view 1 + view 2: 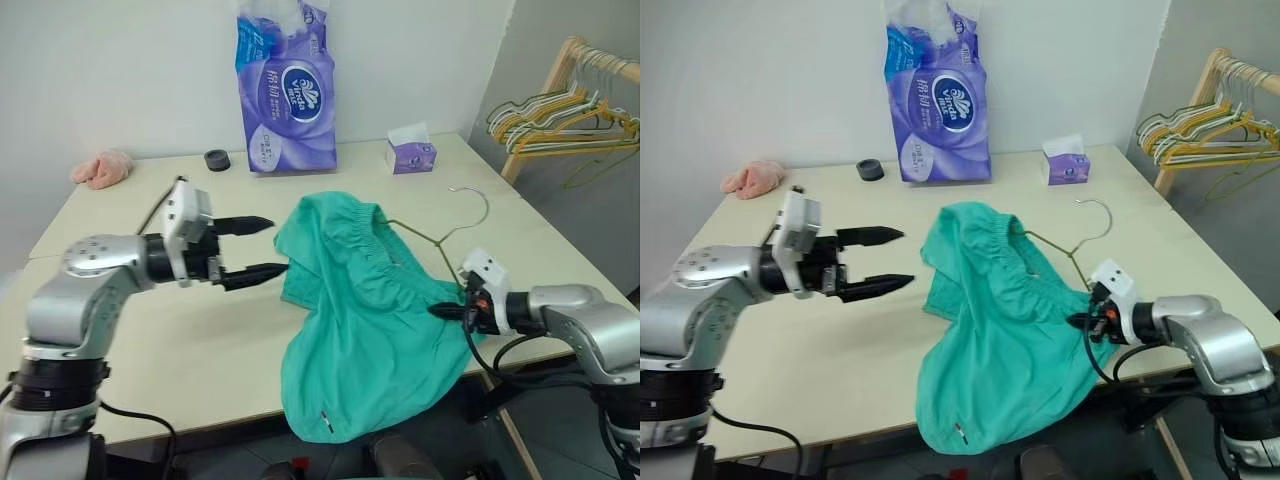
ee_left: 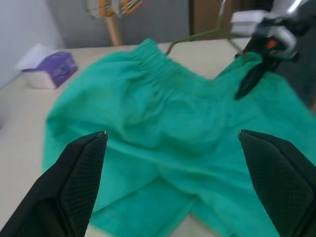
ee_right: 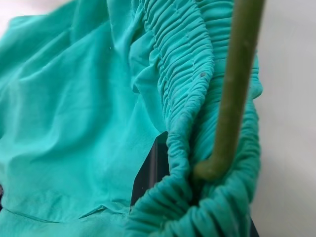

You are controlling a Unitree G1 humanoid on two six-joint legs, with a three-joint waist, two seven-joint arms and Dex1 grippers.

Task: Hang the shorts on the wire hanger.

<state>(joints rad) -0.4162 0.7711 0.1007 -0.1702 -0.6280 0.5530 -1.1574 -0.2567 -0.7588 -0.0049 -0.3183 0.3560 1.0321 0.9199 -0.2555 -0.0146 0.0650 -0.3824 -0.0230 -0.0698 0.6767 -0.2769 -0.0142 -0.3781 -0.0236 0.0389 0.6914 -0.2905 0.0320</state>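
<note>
Left gripper [image 1: 258, 247] spread wide, empty, just off shorts' [image 1: 365, 320] 9 o'clock edge. Shorts mid-table, one leg draped over near edge at 6 o'clock. Hanger [image 1: 440, 236] threaded at both ends: wire runs inside waistband, hook free toward 1 o'clock. Right gripper [image 1: 447, 311] pinching waistband at 3 o'clock. Judgement: nearly done; far side threaded too. Purple pack [image 1: 284, 90] reads "Vinda".

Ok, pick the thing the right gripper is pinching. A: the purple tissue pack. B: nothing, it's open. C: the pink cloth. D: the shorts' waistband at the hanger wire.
D: the right gripper is shut on the gathered waistband of the shorts, beside the wire hanger.
</note>
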